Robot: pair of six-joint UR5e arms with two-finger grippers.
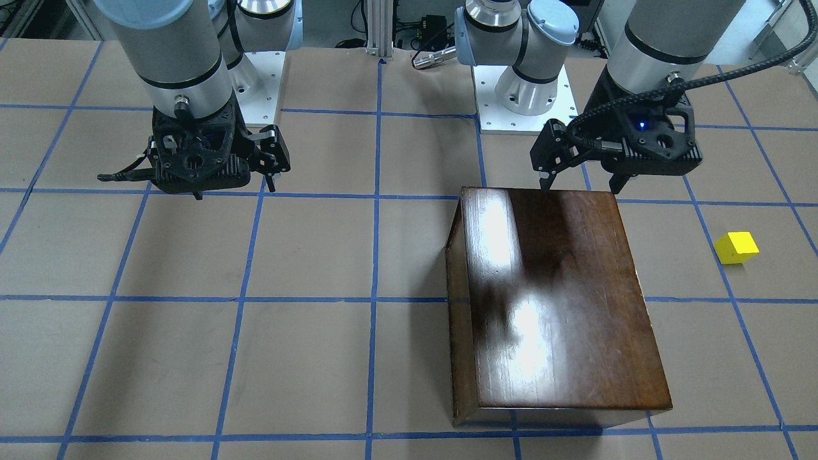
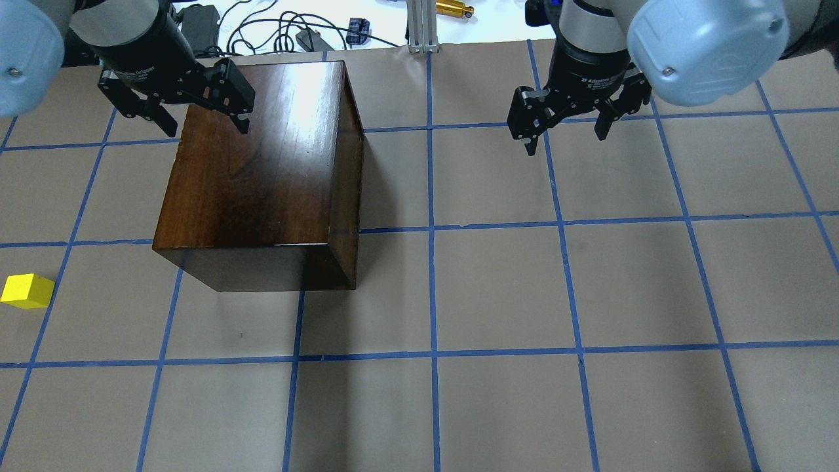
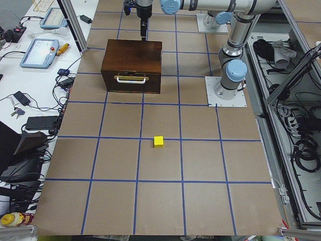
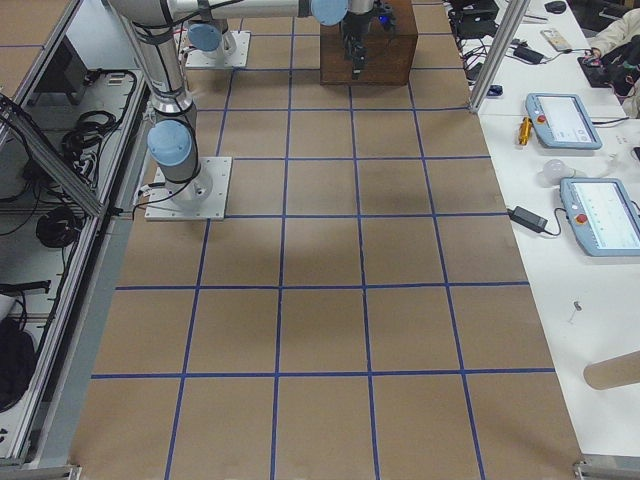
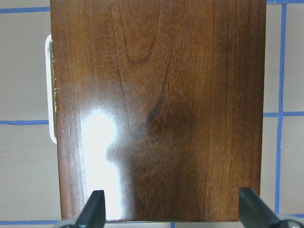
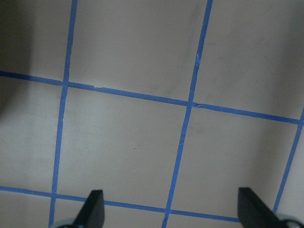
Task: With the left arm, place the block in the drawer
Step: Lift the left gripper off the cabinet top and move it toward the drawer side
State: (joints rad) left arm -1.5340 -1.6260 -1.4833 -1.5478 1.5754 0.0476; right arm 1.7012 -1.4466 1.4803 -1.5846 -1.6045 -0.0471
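Observation:
The yellow block (image 1: 737, 248) lies on the table, well apart from the dark brown box (image 1: 562, 300); it also shows in the overhead view (image 2: 27, 292) and the exterior left view (image 3: 158, 141). The drawer (image 3: 131, 79) is shut, and its front panel with a pale handle faces the block's side. My left gripper (image 1: 581, 188), the one with the blue light, is open and empty above the box's edge on the robot's side (image 2: 206, 126). In the left wrist view the box top (image 5: 156, 109) fills most of the frame. My right gripper (image 2: 565, 141) is open and empty over bare table.
The table (image 2: 498, 288) is brown paper with a blue tape grid. The robot bases (image 1: 524, 96) stand at the table's back edge. Cables and teach pendants (image 4: 563, 105) lie on the operators' side table.

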